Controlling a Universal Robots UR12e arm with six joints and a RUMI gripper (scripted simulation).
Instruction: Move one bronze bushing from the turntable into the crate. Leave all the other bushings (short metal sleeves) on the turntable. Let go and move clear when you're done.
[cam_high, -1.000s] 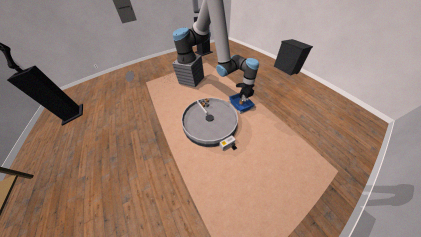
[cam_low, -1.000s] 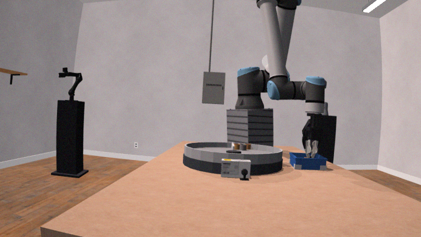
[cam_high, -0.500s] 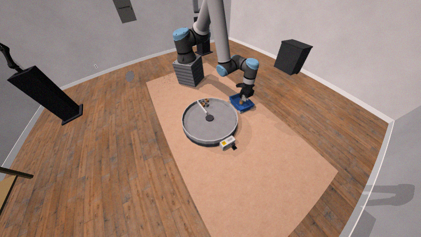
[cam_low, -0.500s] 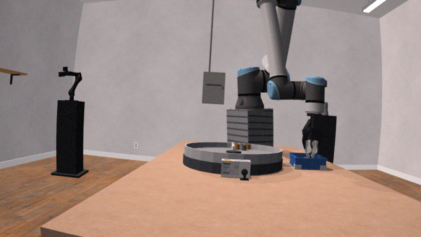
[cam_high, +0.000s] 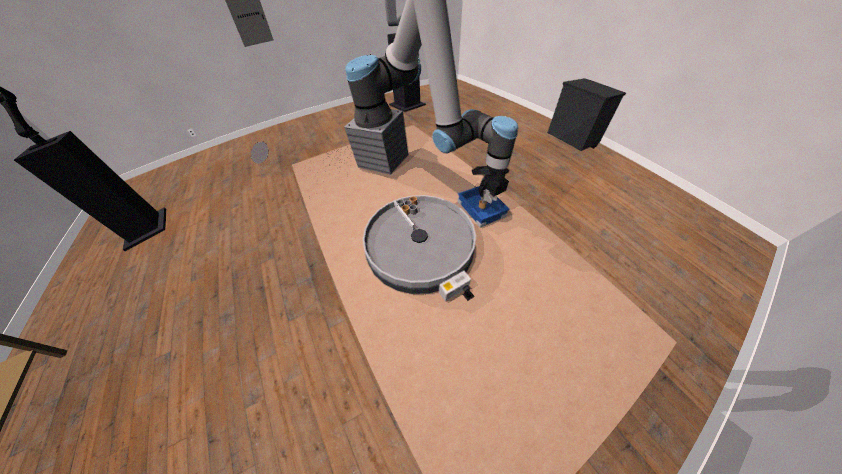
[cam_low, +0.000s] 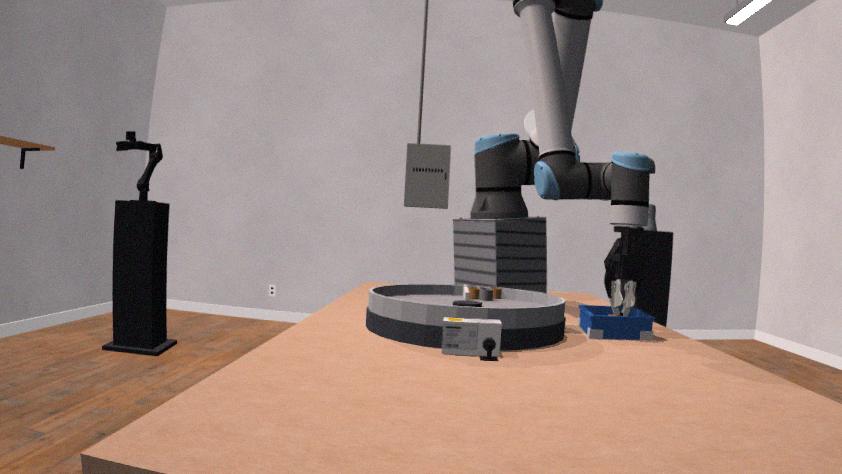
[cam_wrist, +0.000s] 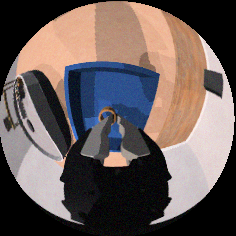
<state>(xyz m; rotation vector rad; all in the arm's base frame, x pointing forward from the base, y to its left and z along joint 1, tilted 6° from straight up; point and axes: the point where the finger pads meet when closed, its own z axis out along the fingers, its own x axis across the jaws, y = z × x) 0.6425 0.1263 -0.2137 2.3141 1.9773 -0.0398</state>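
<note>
The blue crate (cam_high: 485, 209) stands on the tan table just right of the grey round turntable (cam_high: 419, 241). My gripper (cam_high: 484, 199) reaches down into the crate and is shut on a bronze bushing (cam_wrist: 107, 115), a small ring at the fingertips seen in the wrist view over the crate floor (cam_wrist: 112, 95). In the exterior view the fingertips (cam_low: 621, 306) dip just behind the crate's rim (cam_low: 615, 325), which hides the bushing. Several other bushings (cam_high: 407, 204) stand together at the turntable's far edge, also seen in the exterior view (cam_low: 483, 292).
A white control box (cam_high: 454, 286) sits at the turntable's front edge. The arm's grey ribbed pedestal (cam_high: 377, 141) stands behind the turntable. A black cabinet (cam_high: 585, 113) is by the right wall and a black pillar (cam_high: 88, 188) stands on the floor at left.
</note>
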